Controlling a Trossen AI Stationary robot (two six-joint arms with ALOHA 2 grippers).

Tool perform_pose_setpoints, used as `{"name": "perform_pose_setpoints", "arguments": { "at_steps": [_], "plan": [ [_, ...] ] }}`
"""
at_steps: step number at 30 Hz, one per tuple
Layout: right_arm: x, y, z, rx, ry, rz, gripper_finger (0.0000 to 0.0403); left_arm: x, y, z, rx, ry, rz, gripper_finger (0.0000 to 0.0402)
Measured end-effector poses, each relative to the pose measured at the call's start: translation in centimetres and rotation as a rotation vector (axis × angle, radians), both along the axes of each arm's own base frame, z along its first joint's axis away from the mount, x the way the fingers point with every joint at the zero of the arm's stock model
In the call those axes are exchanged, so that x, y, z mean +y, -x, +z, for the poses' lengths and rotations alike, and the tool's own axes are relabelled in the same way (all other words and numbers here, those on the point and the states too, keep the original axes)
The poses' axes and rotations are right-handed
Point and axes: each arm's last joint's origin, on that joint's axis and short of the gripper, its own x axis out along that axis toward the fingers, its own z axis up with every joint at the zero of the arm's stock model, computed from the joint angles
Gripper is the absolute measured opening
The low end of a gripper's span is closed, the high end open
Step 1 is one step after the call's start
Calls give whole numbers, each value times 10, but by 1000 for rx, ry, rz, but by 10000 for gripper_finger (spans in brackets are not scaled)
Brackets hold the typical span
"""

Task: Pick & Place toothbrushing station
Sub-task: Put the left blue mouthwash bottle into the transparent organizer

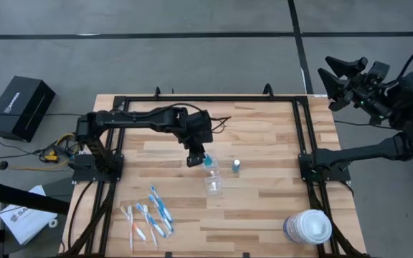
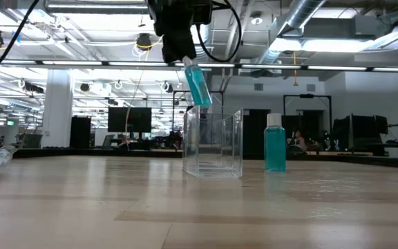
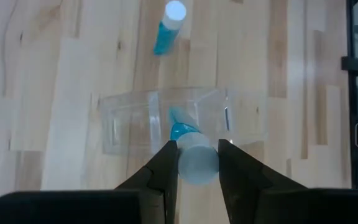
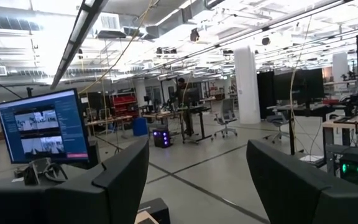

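Observation:
A small clear plastic cup (image 1: 213, 182) stands upright on its base on the wooden table, near the middle. My left gripper (image 1: 195, 159) is just above the cup's left rim, shut on a teal tube (image 2: 200, 84). The tube's lower end hangs just above the cup (image 2: 213, 142) rim. A second teal tube (image 1: 236, 167) stands upright on the table to the cup's right. Several blue, white and orange toothbrushes (image 1: 149, 215) lie flat near the front left. My right gripper (image 1: 332, 86) is open, raised off the table's far right corner, with nothing between its fingers. My left gripper pinches the tube's white cap end (image 3: 196, 164) between its two fingers (image 3: 166, 167). The fingers slant down from the table's left. The tube hangs below them, tilted, its teal body (image 3: 179, 131) pointing down at the cup and clear of the table.
A big round white-lidded tub (image 1: 308, 228) stands at the front right corner. A black frame (image 1: 206, 99) runs along the table's edges. Bare wood lies between the cup and the toothbrushes. A black box (image 1: 21, 106) sits on the floor to the left.

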Motion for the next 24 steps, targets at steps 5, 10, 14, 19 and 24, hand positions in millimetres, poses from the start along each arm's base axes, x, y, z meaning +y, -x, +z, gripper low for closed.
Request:
{"name": "perform_pose_setpoints", "arguments": {
  "at_steps": [5,10,14,19,24],
  "plan": [
    [0,0,0,1,0,1,260,0,-1,-4,16,-9,-24,81],
    [0,0,0,1,0,1,260,-2,-4,-9,24,13,-51,81],
    [0,0,0,2,0,3,260,-4,-6,-12,30,7,-72,81],
    [0,-1,-1,5,-7,5,260,-5,-10,-19,42,6,-85,81],
    [0,-1,-1,6,-7,5,260,-4,-16,-35,90,8,-93,81]
  ]
}}
